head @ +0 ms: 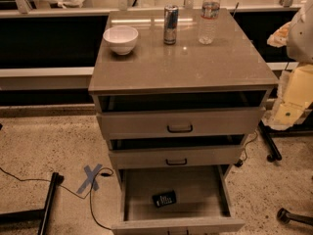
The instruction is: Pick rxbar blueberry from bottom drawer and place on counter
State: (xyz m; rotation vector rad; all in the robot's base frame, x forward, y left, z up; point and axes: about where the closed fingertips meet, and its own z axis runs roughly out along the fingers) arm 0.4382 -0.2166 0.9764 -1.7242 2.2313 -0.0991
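- The counter bears a white bowl at back left, a can at back middle and a water bottle right of the can, all upright and apart.
- Below it, the top drawer and middle drawer stand slightly out.
- The bottom drawer is pulled far out.
- The rxbar lies flat on the bottom drawer's floor, near its front, slightly askew.
- The gripper hangs at the right edge, beside the cabinet, higher than the counter top, touching nothing of the cabinet.
- On the speckled floor to the left lie a blue tape cross and a black cable.
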